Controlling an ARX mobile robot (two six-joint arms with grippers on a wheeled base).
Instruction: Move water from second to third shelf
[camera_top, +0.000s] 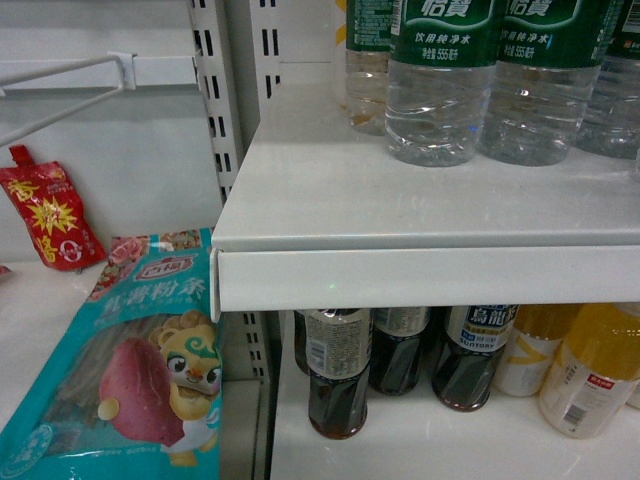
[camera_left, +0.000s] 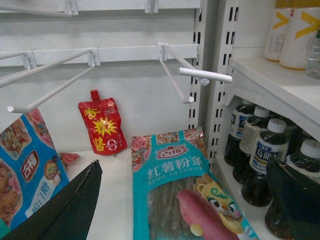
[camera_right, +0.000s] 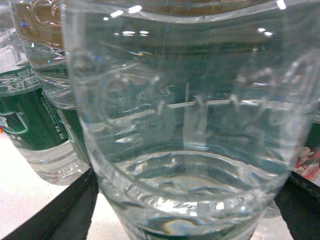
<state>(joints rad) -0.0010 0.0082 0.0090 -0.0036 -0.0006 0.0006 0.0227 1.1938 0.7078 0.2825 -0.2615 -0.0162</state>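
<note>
Right wrist view: a clear ribbed water bottle fills nearly the whole frame, directly between the two dark fingers of the right hand, one showing at each lower corner. The fingers stand apart on either side of the bottle's lower body; whether they press on the plastic cannot be told. Behind and to the left stand more water bottles with green labels on the same white shelf surface.

Head view: a row of water bottles with green wrap labels and white Chinese text stands upright on a white shelf, toward its back right. Neither hand shows in this view, so which bottle of the row the right hand frames cannot be told. On the shelf below: dark tea bottles with pale labels, and yellow-labelled bottles to their right. To the left, in the next bay, a teal noodle packet with a cartoon figure and a red spouted pouch.

Left wrist view: the left hand is low in front of the neighbouring bay, its dark fingers wide apart with nothing between them but the teal packet lying beyond. White wire hooks jut from the back panel above. No water bottle is near this hand.
</note>
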